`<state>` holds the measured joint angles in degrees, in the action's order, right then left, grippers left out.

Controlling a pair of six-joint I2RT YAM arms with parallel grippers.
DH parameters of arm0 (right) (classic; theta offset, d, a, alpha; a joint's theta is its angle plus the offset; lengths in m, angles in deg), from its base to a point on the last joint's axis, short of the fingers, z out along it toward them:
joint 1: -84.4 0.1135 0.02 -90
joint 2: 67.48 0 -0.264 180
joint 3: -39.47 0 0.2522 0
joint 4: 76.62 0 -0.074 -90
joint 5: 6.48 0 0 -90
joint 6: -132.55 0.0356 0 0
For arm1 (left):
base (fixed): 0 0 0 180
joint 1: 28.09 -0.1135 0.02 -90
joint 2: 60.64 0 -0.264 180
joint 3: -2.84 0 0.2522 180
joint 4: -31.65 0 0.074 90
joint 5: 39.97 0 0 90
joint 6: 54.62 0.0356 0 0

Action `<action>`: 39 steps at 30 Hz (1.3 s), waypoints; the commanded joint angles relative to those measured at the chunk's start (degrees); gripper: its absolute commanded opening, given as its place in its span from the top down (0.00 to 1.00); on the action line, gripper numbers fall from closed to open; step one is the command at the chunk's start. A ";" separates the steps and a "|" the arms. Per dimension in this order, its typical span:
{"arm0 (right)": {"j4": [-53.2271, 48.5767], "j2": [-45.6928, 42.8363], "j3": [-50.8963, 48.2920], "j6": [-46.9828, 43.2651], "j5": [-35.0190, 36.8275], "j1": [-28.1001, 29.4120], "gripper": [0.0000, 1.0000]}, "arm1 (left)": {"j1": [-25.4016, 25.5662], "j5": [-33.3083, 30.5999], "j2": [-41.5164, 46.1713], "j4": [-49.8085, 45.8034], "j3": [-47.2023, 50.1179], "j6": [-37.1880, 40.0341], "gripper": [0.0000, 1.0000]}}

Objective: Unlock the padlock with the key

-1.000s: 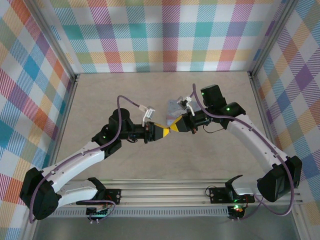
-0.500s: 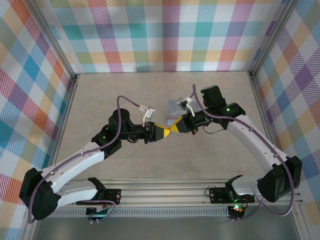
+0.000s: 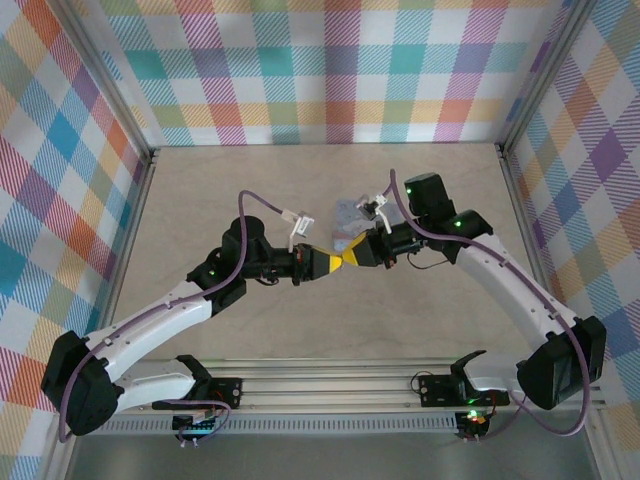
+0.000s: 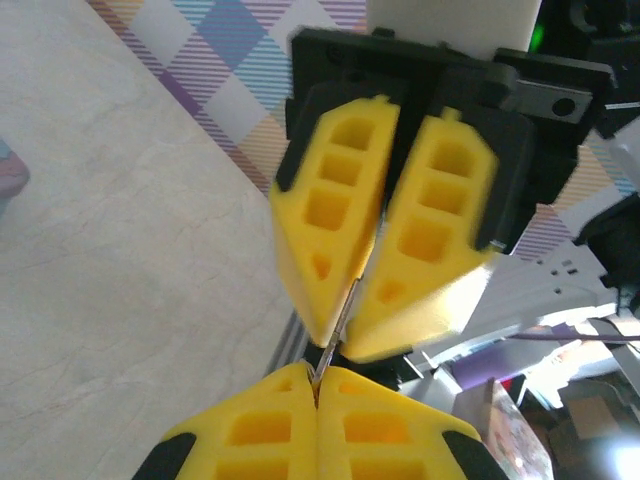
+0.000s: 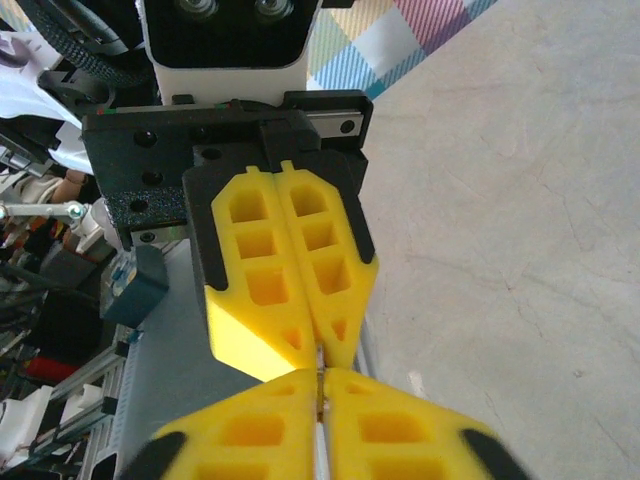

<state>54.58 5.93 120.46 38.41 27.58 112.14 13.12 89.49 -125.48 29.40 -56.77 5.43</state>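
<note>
My two grippers meet tip to tip above the middle of the table. The left gripper [image 3: 337, 261] [image 4: 318, 382] is shut, and its yellow pads pinch one end of the key [image 4: 336, 328], a thin pale metal strip. The key's other end runs up into the narrow gap between the fingers of the right gripper [image 3: 351, 257] [image 4: 342, 347]. In the right wrist view the right gripper [image 5: 320, 380] has its pads slightly parted, with the key [image 5: 318, 366] lying in the slit. The left gripper [image 5: 320, 350] closes on it from the opposite side. I cannot make out the padlock.
A small greyish clump [image 3: 347, 213] lies on the beige table [image 3: 250, 190] just behind the grippers. Plaid walls enclose the table on three sides. An aluminium rail [image 3: 330, 385] with the arm bases runs along the near edge.
The left jaws have closed fully on the key while the right jaws have eased apart a little. Both arms have shifted only slightly and remain tip to tip.
</note>
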 commanded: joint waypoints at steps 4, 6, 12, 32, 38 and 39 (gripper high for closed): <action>14.19 -4.41 -4.56 18.35 12.85 0.29 0.43 | 0.93 -6.85 2.46 1.49 2.39 -2.19 1.00; 20.15 -5.97 -7.79 24.14 15.04 0.29 0.40 | 0.90 -8.33 3.21 4.21 4.05 -4.93 1.00; 31.74 -7.64 -14.71 35.85 16.27 0.67 0.39 | 0.96 -8.55 3.32 7.56 5.39 -10.19 1.00; 34.24 -5.16 -14.33 34.29 15.17 4.03 1.00 | 0.93 -5.93 1.79 6.52 4.49 -10.60 1.00; 28.46 -6.07 -12.64 31.68 19.76 4.03 0.77 | 0.97 -4.92 2.37 3.76 3.51 -7.88 1.00; 28.50 -6.28 -12.64 31.73 19.86 4.08 0.73 | 0.96 -4.84 2.37 3.61 3.48 -7.85 1.00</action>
<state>85.57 0.25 105.77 72.70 43.49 116.47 13.45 81.84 -124.32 34.01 -51.67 -5.00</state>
